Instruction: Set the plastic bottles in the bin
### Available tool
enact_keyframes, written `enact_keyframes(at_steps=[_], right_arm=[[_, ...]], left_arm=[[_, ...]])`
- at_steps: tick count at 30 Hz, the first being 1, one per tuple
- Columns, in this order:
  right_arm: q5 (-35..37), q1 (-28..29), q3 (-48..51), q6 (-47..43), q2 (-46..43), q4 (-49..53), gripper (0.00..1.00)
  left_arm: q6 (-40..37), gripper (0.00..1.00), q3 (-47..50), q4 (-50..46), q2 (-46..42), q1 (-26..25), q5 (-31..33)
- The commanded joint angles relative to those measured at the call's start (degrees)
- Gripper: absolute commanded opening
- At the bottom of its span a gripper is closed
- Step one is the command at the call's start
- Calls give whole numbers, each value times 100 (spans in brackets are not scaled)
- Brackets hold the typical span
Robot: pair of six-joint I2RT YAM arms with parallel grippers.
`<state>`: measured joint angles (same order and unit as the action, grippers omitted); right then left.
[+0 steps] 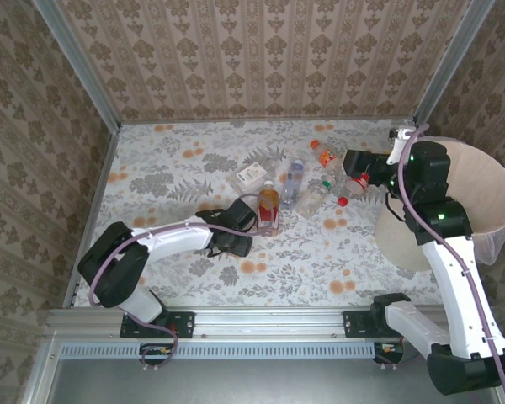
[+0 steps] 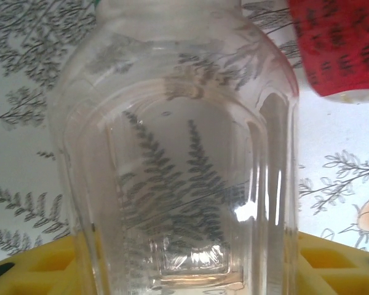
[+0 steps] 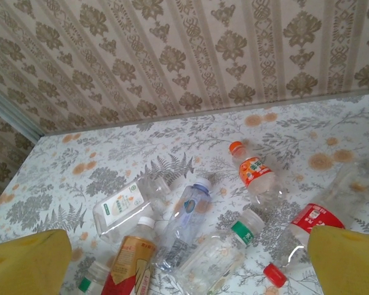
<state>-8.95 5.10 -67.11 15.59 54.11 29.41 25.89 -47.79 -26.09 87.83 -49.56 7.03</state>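
Left claw [image 2: 194, 270] on a bottle [image 2: 184, 153], right claw [image 3: 187, 261] wide open!
My pads [image 2: 31, 270] were closing in on both sides of that clear bottle, its top cropped and its label impossible to make out. The right claw gaped empty over other bottles [image 3: 190, 212] scattered mid-table, and my arm hid part of the bin [image 1: 488, 189] at the right.

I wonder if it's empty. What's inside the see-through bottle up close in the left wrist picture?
The clear bottle looks empty: only the fern-print table shows through it. Yellow fingers hide the table at its lower corners.
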Motion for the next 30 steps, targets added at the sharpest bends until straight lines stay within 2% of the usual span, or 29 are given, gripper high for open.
enact_keyframes(at_steps=[1, 3, 10, 15, 19, 23, 26, 30], right_arm=[[146, 196, 102, 63, 130, -259, 100], [413, 310, 247, 374, 132, -597, 100], [25, 457, 534, 957, 354, -1427, 100], [-279, 699, 470, 1030, 633, -1676, 100], [-805, 897, 472, 1021, 813, -2097, 100], [-692, 1207, 522, 1089, 912, -2593, 100], [-1068, 1370, 481, 1285, 1138, -2985, 100], [-1317, 1720, 190, 1366, 1550, -3240, 100]], left_arm=[[116, 52, 238, 159, -455, 197, -81], [77, 51, 301, 294, -784, 347, -167], [-200, 48, 361, 769, -1922, 929, -856], [158, 46, 492, 1679, -2473, 1666, -2305], [418, 46, 343, 2382, -2501, 2132, -3597], [599, 46, 84, 2818, -2363, 2306, -4664], [872, 46, -52, 3370, -2205, 2488, -5366], [984, 46, -334, 3726, -1980, 2478, -5862]])
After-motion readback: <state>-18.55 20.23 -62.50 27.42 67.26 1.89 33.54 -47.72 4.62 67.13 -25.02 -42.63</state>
